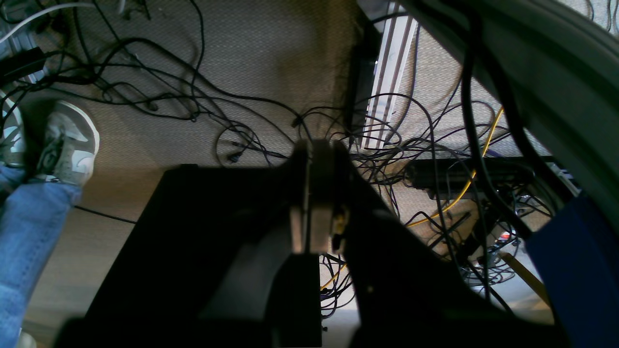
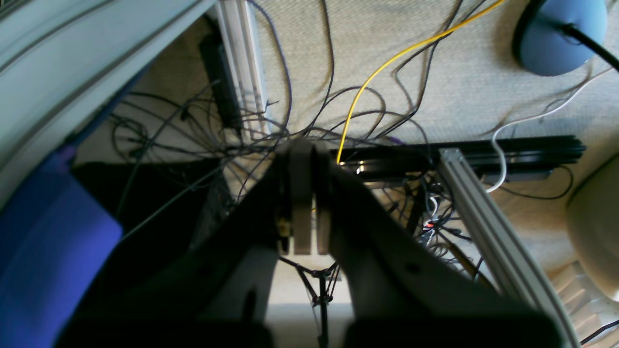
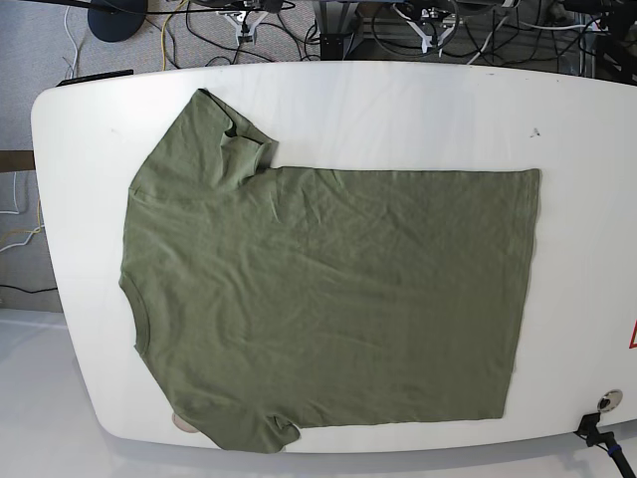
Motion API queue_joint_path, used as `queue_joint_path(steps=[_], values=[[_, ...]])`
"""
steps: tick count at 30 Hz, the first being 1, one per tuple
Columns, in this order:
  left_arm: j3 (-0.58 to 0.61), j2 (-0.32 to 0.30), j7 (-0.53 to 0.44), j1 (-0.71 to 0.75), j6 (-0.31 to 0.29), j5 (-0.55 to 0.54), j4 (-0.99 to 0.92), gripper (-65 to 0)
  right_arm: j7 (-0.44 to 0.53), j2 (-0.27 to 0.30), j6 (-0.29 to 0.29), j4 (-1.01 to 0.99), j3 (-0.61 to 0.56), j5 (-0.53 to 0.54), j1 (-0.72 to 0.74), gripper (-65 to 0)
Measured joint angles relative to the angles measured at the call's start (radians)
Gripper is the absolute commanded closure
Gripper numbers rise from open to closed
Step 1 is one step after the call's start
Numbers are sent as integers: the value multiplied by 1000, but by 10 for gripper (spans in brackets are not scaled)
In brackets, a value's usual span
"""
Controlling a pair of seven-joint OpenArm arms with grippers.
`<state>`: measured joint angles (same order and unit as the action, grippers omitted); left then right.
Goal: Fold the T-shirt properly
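Note:
The olive-green T-shirt [image 3: 328,299] lies spread flat on the white table [image 3: 398,110], neck [image 3: 127,289] to the left and hem to the right. One sleeve [image 3: 224,139] lies at the top left, the other [image 3: 249,428] at the bottom left. The shirt does not show in either wrist view. My left gripper [image 1: 314,193] is shut with its pads pressed together and hangs off the table over the floor. My right gripper [image 2: 304,193] is also shut and empty, over the floor. Neither gripper is near the shirt.
The table's curved edge shows in the left wrist view [image 1: 556,72] and the right wrist view [image 2: 72,58]. Tangled cables [image 1: 387,159] and aluminium frame bars [image 2: 488,227] lie on the carpet. A person's jeans leg and sneaker [image 1: 63,150] stand at left.

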<state>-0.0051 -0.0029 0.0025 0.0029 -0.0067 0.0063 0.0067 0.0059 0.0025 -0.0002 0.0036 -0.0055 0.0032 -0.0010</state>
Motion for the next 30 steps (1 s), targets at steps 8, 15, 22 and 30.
queue_joint_path(steps=[8, 15, 22, 30], values=[[2, 3, -4, -3, 5, -4, 3, 0, 8, -3, 0, 0, -7, -7, 3, 0], [2, 2, -19, -2, 5, -5, 0, 0, 2, -3, 0, 0, -8, -7, 3, 0], [3, 2, -21, 0, 3, -5, 0, 0, 0, -3, 0, 0, -14, -7, 2, 0], [3, -9, -44, 37, 2, -7, 21, 0, 16, -2, 0, 21, -13, -7, -34, -1]])
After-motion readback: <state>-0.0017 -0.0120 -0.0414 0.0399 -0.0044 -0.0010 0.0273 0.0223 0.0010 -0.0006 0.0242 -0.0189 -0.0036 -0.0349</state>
